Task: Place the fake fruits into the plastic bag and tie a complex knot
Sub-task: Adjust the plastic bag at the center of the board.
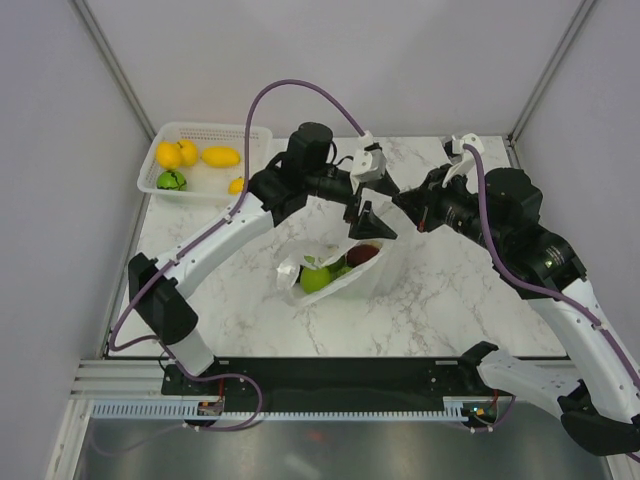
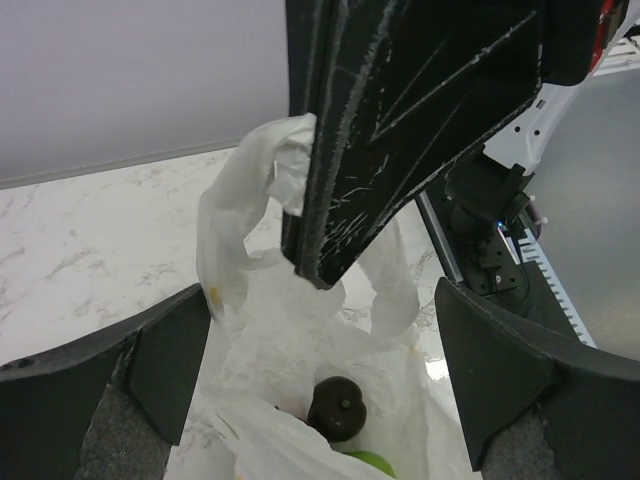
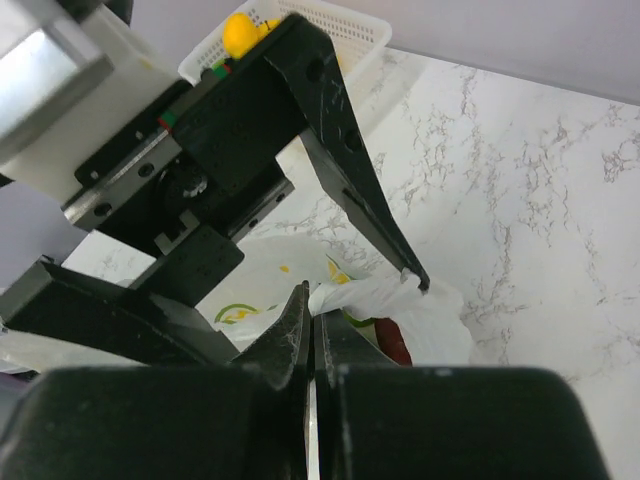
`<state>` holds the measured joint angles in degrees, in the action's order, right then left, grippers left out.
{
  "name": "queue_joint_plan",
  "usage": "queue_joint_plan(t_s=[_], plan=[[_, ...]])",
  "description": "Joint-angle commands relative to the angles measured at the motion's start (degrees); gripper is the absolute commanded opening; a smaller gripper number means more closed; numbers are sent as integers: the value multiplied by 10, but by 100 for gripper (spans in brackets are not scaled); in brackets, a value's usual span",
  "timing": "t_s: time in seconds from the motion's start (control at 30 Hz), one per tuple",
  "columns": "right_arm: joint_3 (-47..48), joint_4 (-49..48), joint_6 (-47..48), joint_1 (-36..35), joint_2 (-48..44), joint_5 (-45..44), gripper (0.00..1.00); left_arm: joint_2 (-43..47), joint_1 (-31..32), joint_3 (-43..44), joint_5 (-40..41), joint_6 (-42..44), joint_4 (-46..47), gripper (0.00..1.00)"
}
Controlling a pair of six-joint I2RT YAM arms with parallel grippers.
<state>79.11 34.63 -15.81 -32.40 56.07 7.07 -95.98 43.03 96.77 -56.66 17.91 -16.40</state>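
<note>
The plastic bag (image 1: 372, 282) sat mid-tabletop (image 1: 460, 300), holding a green apple (image 1: 315, 279) and a dark red fruit (image 1: 362, 254). The right gripper (image 3: 311, 305) had its fingers pressed together, pinching a raised handle loop (image 2: 248, 190). The left gripper (image 1: 365, 218) had its fingers spread wide above the bag's mouth. Yellow lemons (image 1: 220, 156) lay in the basket (image 1: 215, 128) at the far left corner.

Left end effector (image 2: 320, 330) gapes astride plastic bag (image 2: 250, 350) holding dark fruit (image 2: 335, 405).
</note>
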Motion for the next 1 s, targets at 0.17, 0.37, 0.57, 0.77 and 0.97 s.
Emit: queue_joint_plan(t_s=[0.17, 0.37, 0.57, 0.77, 0.97], plan=[[6, -22, 13, 1, -12, -15, 0, 21, 69, -90, 80, -17, 56, 95], [2, -21, 6, 1, -18, -48, 0, 62, 85, -158, 182, -42, 81, 87], [6, -22, -10, 1, -32, -82, 0, 92, 86, -235, 241, -39, 88, 86], [4, -27, -26, 1, -47, -112, 0, 97, 86, -268, 274, -38, 96, 76], [-17, -34, -23, 0, -62, -99, 3, 89, 86, -271, 304, -39, 98, 28]])
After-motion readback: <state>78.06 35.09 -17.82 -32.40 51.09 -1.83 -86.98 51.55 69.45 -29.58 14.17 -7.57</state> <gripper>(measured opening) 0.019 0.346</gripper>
